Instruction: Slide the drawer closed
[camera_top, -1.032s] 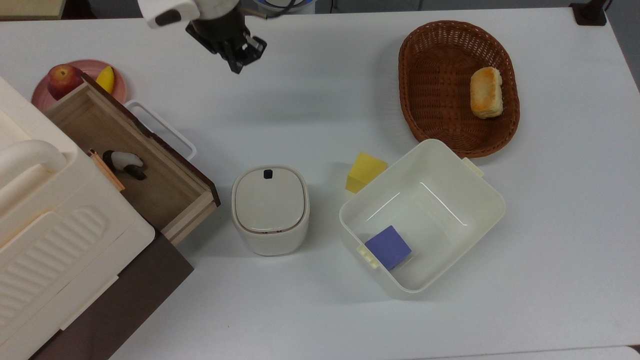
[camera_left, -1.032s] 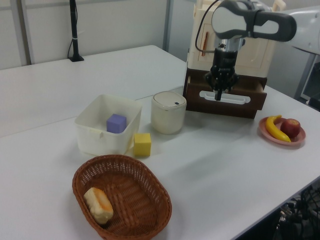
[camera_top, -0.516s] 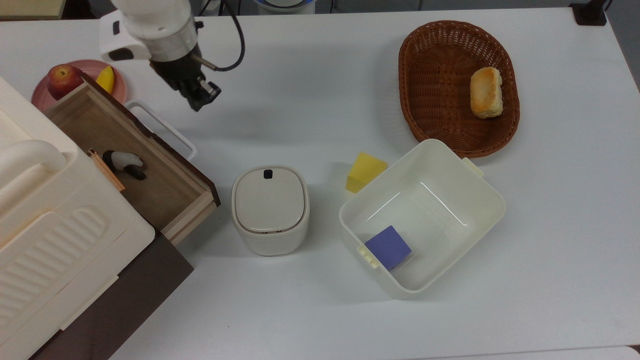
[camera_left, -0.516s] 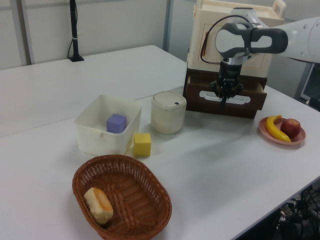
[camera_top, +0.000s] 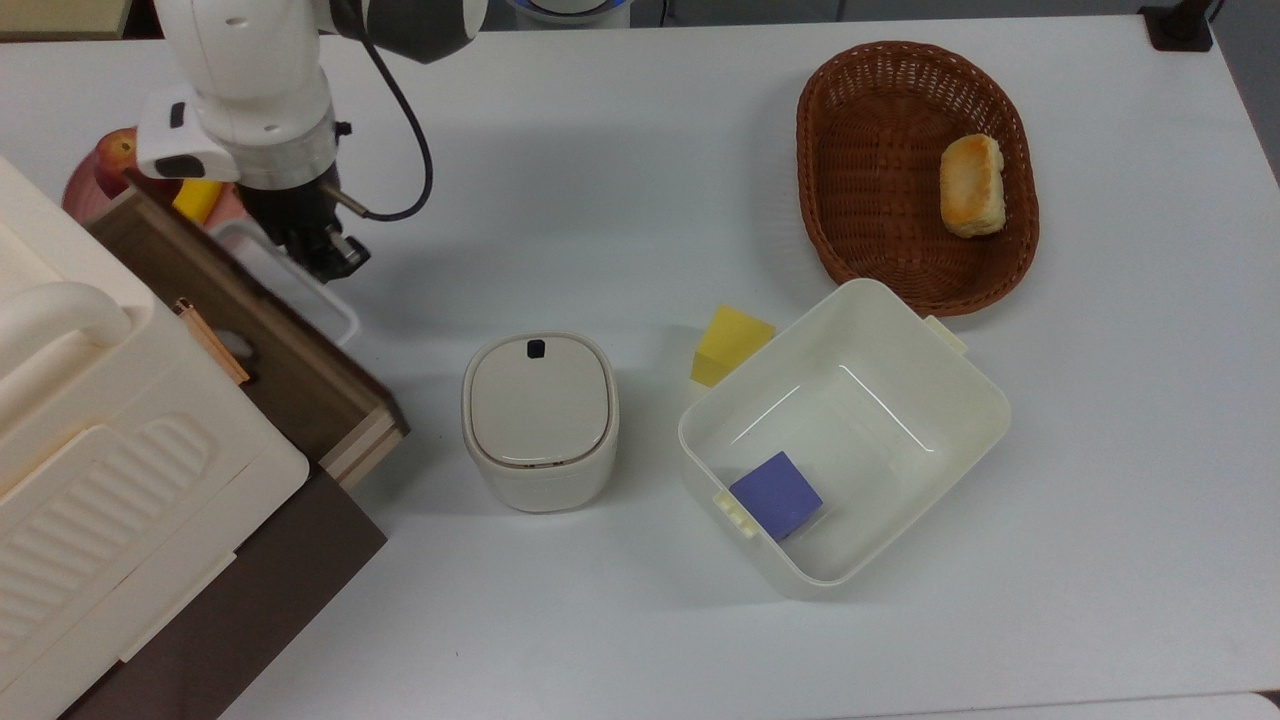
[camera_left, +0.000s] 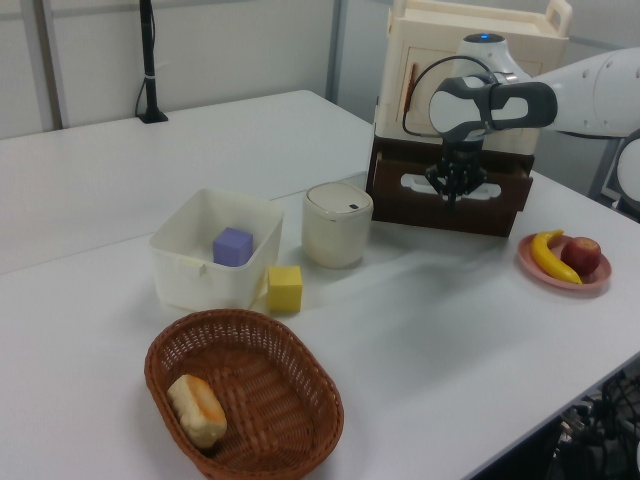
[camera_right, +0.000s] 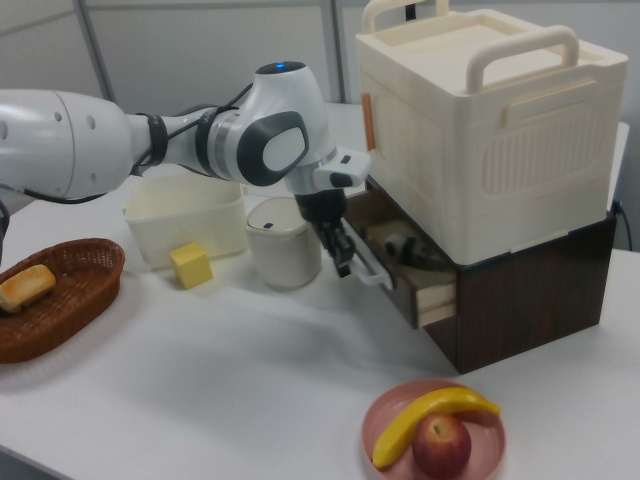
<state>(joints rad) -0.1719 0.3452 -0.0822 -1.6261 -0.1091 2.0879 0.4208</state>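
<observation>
The drawer (camera_top: 300, 375) stands partly open under the cream ribbed cabinet (camera_top: 100, 480), its light-wood side showing in the right view (camera_right: 437, 296). Its white loop handle (camera_top: 300, 290) faces the table. My gripper (camera_top: 340, 258) is shut, its tip pressed against that handle from the table side. In the left view the gripper (camera_left: 452, 192) hangs in front of the dark brown front panel (camera_left: 470, 212). The right view has the gripper (camera_right: 345, 262) touching the handle (camera_right: 375, 272). A small black-and-white object (camera_right: 400, 245) lies inside the drawer.
A cream lidded canister (camera_top: 540, 420) stands just right of the drawer in the top view. Further right are a yellow cube (camera_top: 730, 345), a cream tub (camera_top: 960, 400) holding a purple cube (camera_top: 777, 493), and a wicker basket (camera_top: 830, 180) with bread (camera_top: 971, 186). A fruit plate (camera_right: 435, 430) sits beside the cabinet.
My gripper came down from the table's far side to the handle, and the drawer has slid partway into the cabinet. The object inside is now largely covered in the top view.
</observation>
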